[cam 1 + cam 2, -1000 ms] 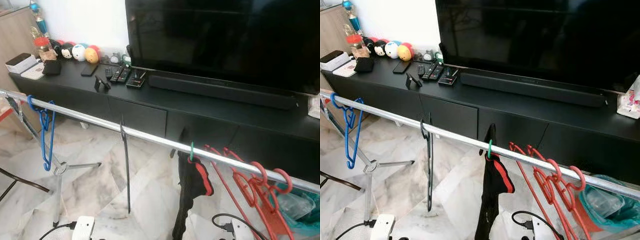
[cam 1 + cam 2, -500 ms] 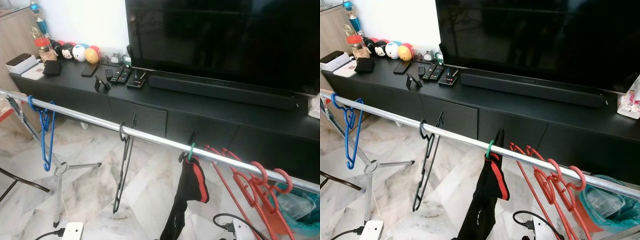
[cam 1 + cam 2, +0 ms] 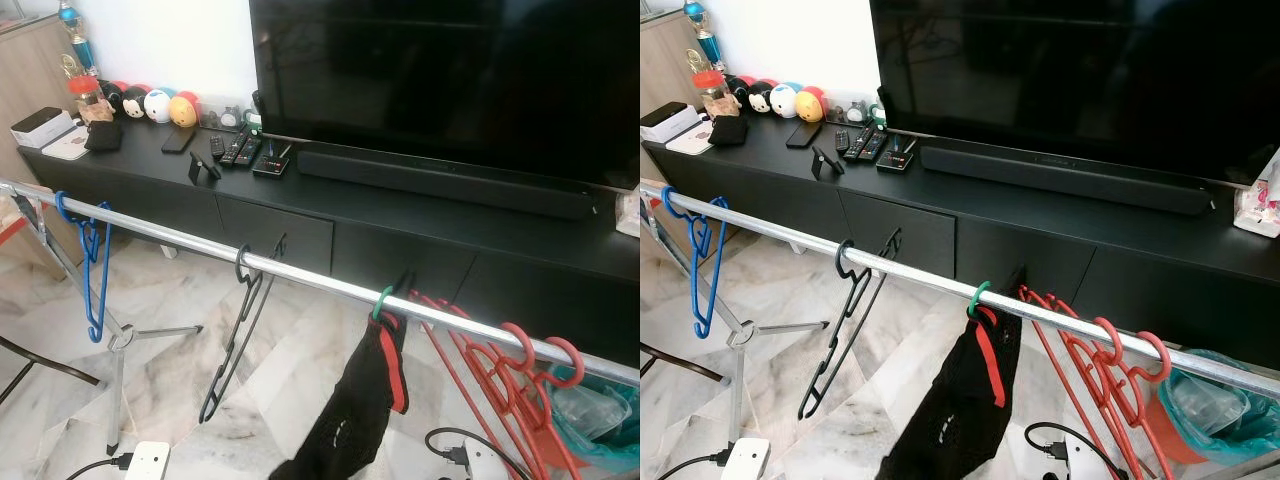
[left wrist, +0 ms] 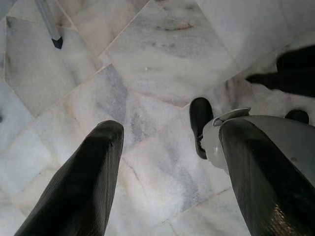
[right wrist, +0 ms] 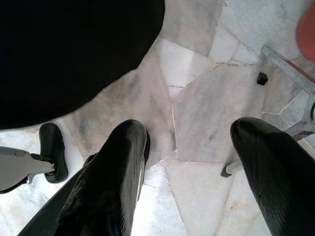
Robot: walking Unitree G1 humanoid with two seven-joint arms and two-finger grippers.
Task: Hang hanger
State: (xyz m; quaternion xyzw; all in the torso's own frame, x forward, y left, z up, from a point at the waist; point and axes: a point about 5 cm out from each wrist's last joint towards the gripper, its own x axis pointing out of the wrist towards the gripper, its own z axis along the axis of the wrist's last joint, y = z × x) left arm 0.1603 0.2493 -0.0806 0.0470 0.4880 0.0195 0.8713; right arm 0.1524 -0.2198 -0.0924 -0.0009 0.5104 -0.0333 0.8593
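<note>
Two tools: both hang low over the marble floor (image 4: 147, 73), each with its black fingers spread apart and nothing between them.
Television (image 3: 440, 80): large black screen standing on the long black cabinet (image 3: 300, 215), with a black soundbar (image 3: 440, 182) lying in front of it.
Cabinet top: remote controls (image 3: 235, 150), a phone (image 3: 180, 140), round toy figures (image 3: 160, 104) and a white box (image 3: 42, 126) sit toward its left end.
Rail (image 3: 300, 278): a silver rod crossing the scene from upper left to lower right, in front of the cabinet, held up on the left by a metal stand (image 3: 118, 340).
Black garment (image 3: 350, 425): hangs from a green-hooked hanger (image 3: 382, 298) near the middle of the rail, swung out at a slant, with a red strip along its edge.
Red hangers (image 3: 510, 380): a bunch of them hooked on the right part of the rail, just beside the garment.
Black hanger (image 3: 238, 340): hooked on the rail between the blue hanger and the garment, tilted with its lower end out to the left.
Blue hanger (image 3: 90, 265): hooked near the rail's left end, hanging straight down.
Left tool (image 4: 167, 147): fingers wide apart above pale marble tiles; one of the robot's feet (image 4: 231, 132) is beside it.
Right tool (image 5: 192, 147): fingers parted over the floor, near the dark cloth (image 5: 74, 49) and a leg of the stand (image 5: 290, 73).
Robot's arms: white parts and black cables (image 3: 460, 445) show below the rail.
</note>
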